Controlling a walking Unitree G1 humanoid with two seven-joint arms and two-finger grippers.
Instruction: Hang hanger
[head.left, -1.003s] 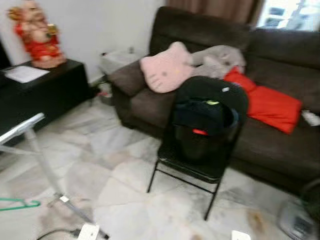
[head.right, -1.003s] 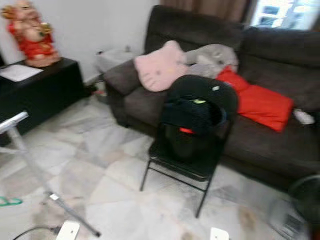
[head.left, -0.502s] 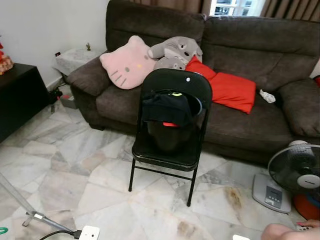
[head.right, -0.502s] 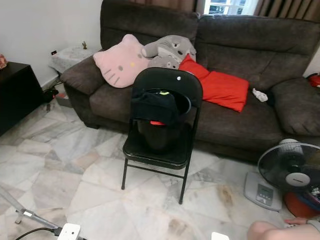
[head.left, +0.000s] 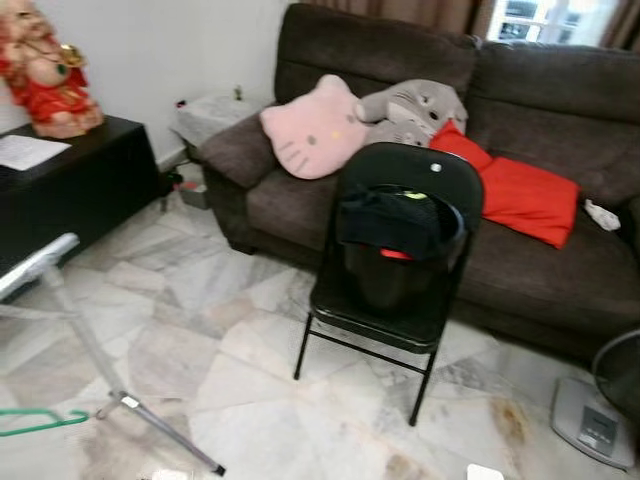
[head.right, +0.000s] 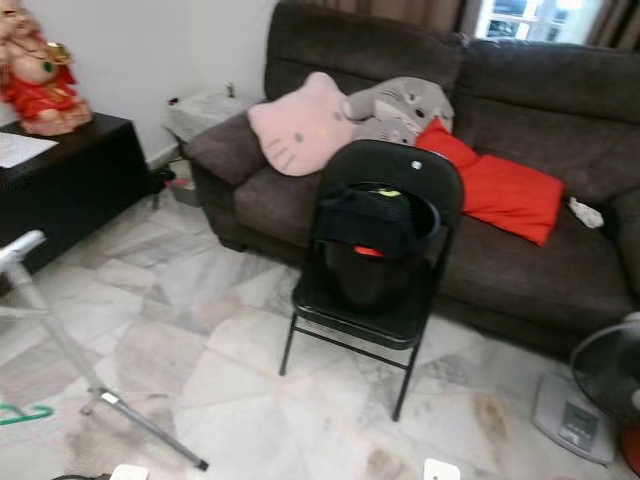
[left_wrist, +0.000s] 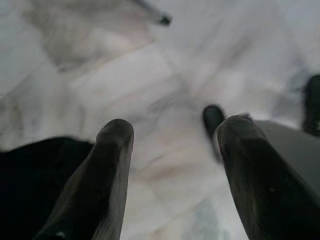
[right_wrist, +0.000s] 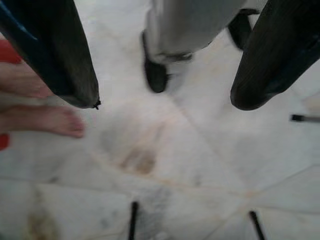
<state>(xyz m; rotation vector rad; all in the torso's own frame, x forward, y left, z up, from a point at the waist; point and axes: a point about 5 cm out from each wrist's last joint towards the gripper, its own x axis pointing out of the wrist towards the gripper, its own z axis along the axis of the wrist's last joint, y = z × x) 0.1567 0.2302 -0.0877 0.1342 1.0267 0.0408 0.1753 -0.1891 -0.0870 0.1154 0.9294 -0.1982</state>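
Green hanger (head.left: 38, 421) is up off the marble floor (head.left: 230, 340) at the robot's far left, just beside a silver metal stand (head.left: 95, 365). Black folding chair (head.left: 395, 270) stands mid-room in front of a dark brown sofa (head.left: 520, 150), with a dark bucket (head.left: 390, 270) and dark cloth (head.left: 385, 220) on its seat. Pink cat cushion (head.left: 315, 130), grey plush (head.left: 415, 105) and red pillow (head.left: 510, 190) sit on the sofa. Left gripper (left_wrist: 172, 132) hangs over the floor, fingers spread, holding nothing. Right gripper (right_wrist: 165, 100) likewise spread and empty above the floor, a person's bare foot (right_wrist: 42, 120) near it.
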